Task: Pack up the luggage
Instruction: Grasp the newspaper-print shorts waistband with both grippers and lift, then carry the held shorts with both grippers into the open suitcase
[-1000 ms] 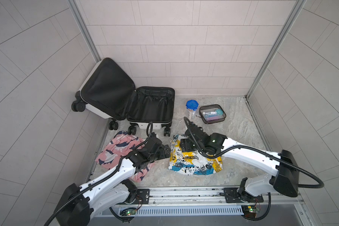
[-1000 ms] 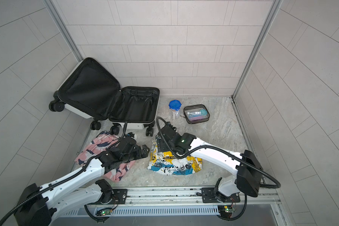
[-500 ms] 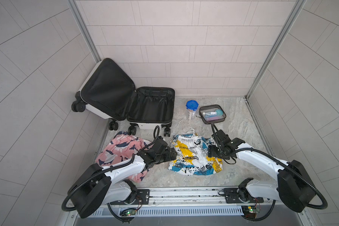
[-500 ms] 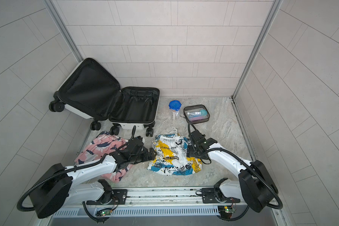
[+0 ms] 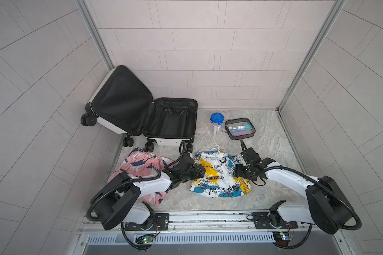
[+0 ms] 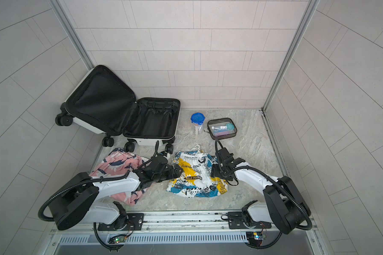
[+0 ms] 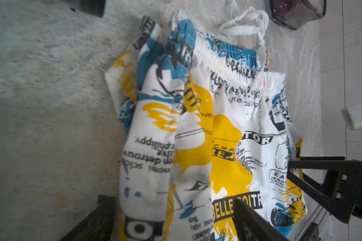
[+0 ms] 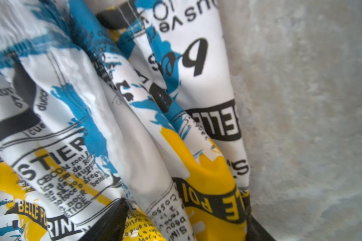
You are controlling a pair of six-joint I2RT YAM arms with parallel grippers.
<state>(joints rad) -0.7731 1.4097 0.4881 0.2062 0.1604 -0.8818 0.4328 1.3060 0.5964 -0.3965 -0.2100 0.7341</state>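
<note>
White, yellow, blue shorts [image 5: 219, 176] on your worktop [image 5: 263, 143], left pincer [image 5: 200, 174] splayed wide astride one edge, right pincer [image 5: 238, 174] likewise opposite, neither clamping, luggage [image 5: 164, 141] unzipped behind.

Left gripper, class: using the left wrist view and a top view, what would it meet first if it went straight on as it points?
Most likely the printed shorts: the left gripper points at them, its open jaws straddling the cloth's near edge. Its height above the fabric is unclear.

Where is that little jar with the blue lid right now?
In both top views the jar stands near the back wall, between the open suitcase and the clear pouch.
</note>
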